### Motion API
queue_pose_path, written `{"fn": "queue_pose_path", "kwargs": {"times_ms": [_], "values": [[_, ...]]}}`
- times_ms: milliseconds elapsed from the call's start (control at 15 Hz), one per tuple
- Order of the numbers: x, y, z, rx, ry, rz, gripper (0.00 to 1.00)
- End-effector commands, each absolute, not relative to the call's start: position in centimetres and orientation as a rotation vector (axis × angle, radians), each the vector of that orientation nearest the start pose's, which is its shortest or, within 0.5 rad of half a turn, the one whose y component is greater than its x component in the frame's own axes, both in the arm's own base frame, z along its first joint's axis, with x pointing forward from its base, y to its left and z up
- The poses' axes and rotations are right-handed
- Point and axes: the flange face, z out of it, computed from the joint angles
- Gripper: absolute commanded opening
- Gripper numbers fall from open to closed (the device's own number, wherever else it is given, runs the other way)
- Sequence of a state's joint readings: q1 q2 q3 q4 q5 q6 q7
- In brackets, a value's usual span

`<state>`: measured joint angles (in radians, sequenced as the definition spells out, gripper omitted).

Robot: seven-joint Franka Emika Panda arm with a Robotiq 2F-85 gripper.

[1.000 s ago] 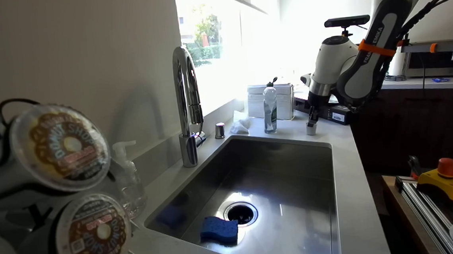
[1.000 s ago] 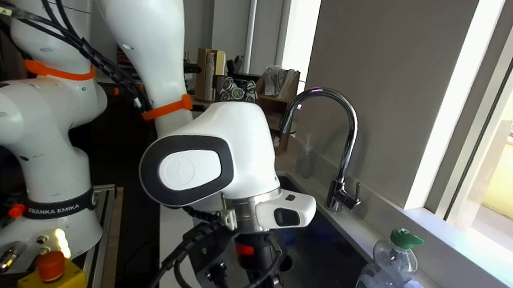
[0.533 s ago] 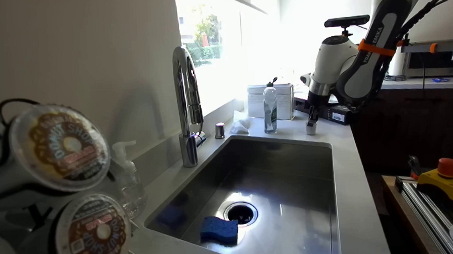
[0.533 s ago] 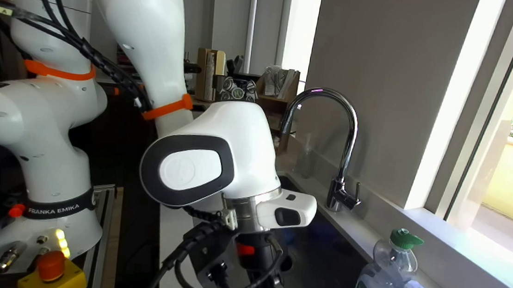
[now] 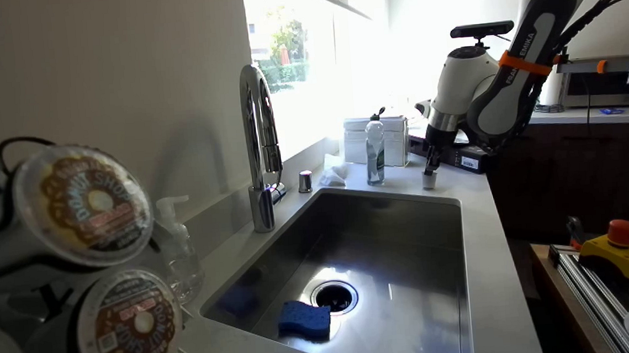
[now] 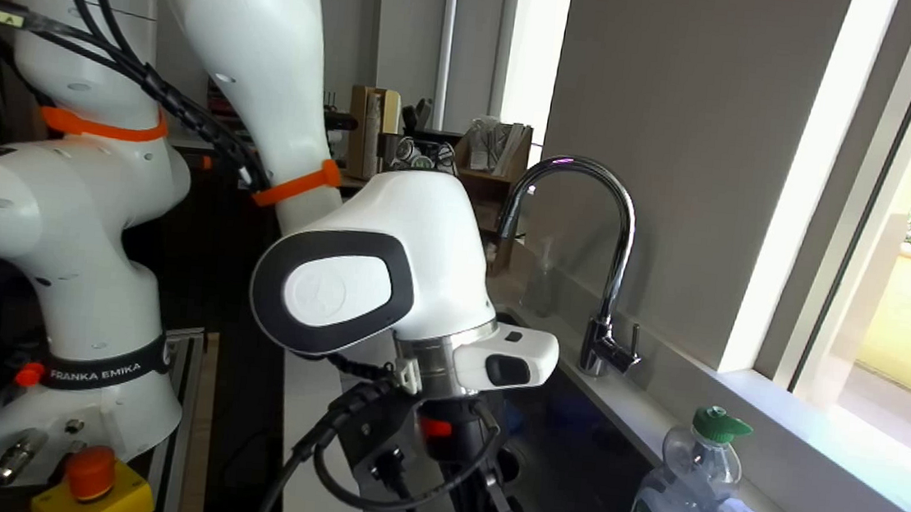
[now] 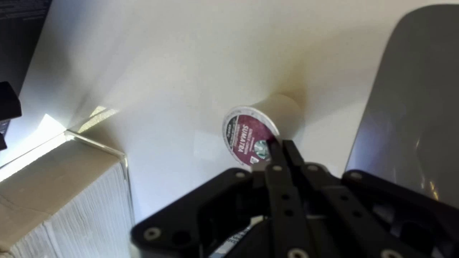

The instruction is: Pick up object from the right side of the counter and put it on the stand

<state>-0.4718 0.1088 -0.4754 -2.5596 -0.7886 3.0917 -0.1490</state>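
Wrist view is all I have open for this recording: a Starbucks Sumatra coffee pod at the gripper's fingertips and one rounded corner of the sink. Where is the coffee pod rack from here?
Observer: Both exterior views put the coffee pod rack past the opposite end of the stainless-steel sink from the gripper.
Operator: So the Starbucks Sumatra coffee pod would probably travel the sink's length. Is anything tall standing along it?
Observer: Yes, a chrome gooseneck faucet stands upright on the counter, along the sink's long side nearest the window.
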Motion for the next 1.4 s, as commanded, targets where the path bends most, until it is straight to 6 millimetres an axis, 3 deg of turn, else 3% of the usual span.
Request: {"fn": "queue_pose_path", "kwargs": {"times_ms": [0,333,600,733,1000,1333], "values": [[30.9,-32.2,27.8,-3.492,-0.023,-0.459,0.01],[30.8,-29.8,30.2,-3.458,-0.051,-0.606,0.01],[31.0,-26.7,32.2,-3.387,-0.102,-0.699,0.01],[33.7,-25.8,34.7,-3.325,-0.132,-0.758,0.01],[32.9,-24.4,38.7,-3.21,-0.265,-0.841,0.01],[31.9,-23.7,42.2,-3.117,-0.328,-0.848,0.01]]}}
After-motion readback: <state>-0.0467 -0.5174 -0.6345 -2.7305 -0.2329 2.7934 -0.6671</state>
